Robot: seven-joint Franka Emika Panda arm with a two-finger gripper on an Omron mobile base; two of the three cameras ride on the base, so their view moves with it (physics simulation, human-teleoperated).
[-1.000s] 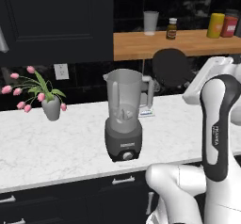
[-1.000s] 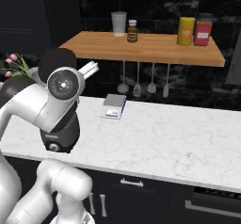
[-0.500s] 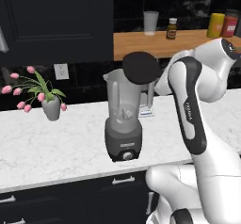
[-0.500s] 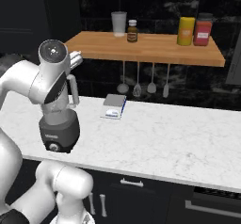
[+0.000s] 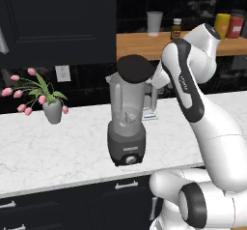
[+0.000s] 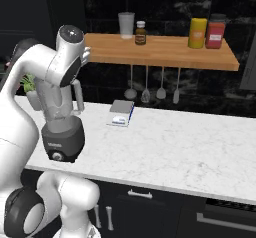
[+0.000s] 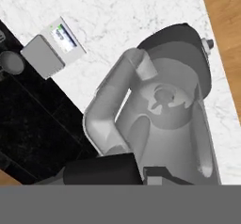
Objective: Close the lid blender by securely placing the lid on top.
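Swung left since the earlier frame, the gripper (image 5: 153,79) clamps the lid (image 5: 135,68) tilted just above the blender (image 5: 127,122), whose open jar shows from the hand view.

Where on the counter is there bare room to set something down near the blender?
Bare marble lies between the flower vase and the blender, and widely right of the small scale. Crowded: around the blender jar, where the gripper holds the lid.

White marble counter (image 5: 58,149) carries the blender (image 5: 126,127), flower vase (image 5: 52,112) and scale (image 6: 121,113).
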